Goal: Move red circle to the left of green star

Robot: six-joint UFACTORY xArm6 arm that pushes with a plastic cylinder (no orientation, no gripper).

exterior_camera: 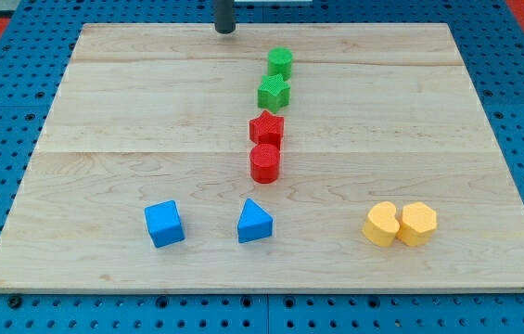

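Note:
The red circle (264, 162) stands near the middle of the wooden board (104, 121). It touches the red star (266, 127) just above it. The green star (273, 92) sits above the red star, and a green circle (280, 62) sits above that, so the four form a column. My tip (225, 30) is at the view's top edge of the board, above and left of the green circle, far from the red circle and touching no block.
A blue cube (164, 224) and a blue triangle (254, 223) sit near the view's bottom. A yellow heart (381, 224) and a yellow hexagon (417, 224) touch each other at the bottom right. Blue pegboard surrounds the board.

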